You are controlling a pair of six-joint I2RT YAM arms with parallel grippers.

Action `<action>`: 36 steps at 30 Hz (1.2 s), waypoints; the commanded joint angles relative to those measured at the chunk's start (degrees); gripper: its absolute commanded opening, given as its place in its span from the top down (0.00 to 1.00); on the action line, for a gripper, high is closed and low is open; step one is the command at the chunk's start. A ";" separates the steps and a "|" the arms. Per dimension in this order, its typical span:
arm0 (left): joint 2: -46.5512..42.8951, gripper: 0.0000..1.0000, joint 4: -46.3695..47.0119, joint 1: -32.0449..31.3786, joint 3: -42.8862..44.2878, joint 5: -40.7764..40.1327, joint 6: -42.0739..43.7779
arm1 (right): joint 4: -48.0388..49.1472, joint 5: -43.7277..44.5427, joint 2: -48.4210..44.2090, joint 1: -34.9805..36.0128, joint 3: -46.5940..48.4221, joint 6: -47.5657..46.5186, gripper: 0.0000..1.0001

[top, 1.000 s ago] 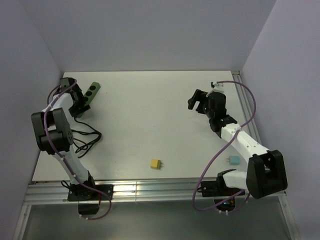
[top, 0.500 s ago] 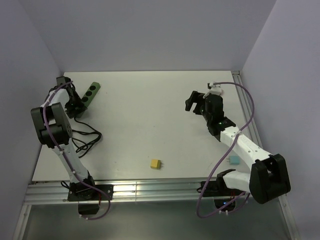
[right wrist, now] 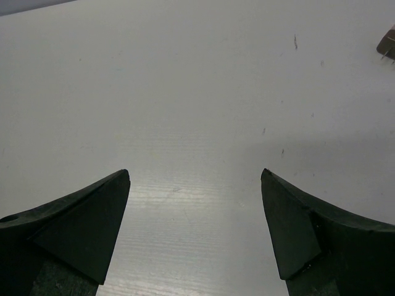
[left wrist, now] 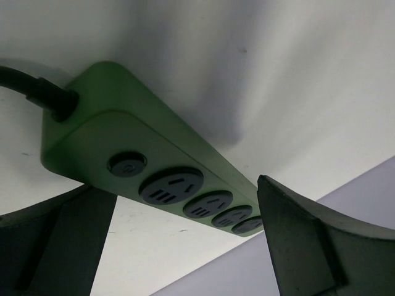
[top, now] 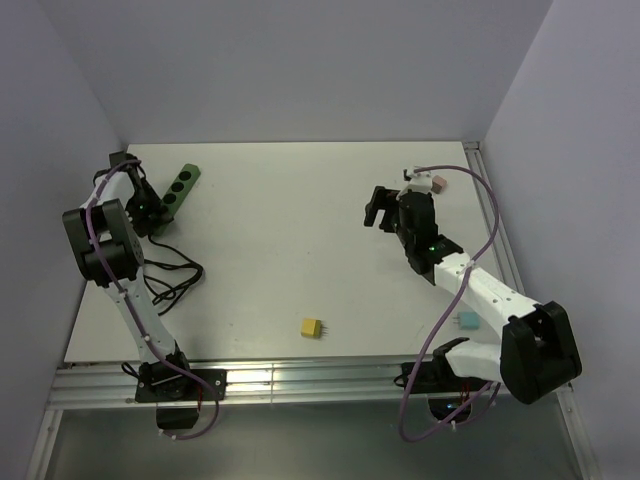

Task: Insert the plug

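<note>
A white worktop fills the floor of a booth closed in by pale lilac walls at the upper, left and right sides of the overhead view. A ribbed metal rail runs along the bottom edge.

The green power strip lies slanted in the upper left corner, and its black cable loops down the left side. The yellow plug lies alone at lower centre, near the rail. A light blue plug sits at lower right beside the right arm, and a pink plug lies at upper right.

The left arm folds up along the left wall. The left tool is just beside the strip's cable end, with its jaws wide apart and empty. Its wrist view shows the strip, sockets up, between the two fingers.

The right arm stretches up and left from its base. The right tool is over bare worktop right of centre, with its jaws also spread and holding nothing. The pink plug shows only at the upper right edge of its wrist view.

The broad middle of the worktop between the two tools is open.
</note>
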 commanded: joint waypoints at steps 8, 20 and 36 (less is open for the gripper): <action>1.26 0.24 -4.61 1.38 5.37 -1.63 -1.29 | 1.86 3.85 0.60 1.40 2.01 -1.25 0.07; 1.61 1.00 1.19 1.64 6.60 3.99 18.10 | -0.52 4.47 -0.98 1.67 2.54 -0.55 0.07; -8.33 0.16 20.08 2.43 -7.13 4.08 38.00 | -0.52 4.55 -1.87 2.46 1.75 -0.63 0.07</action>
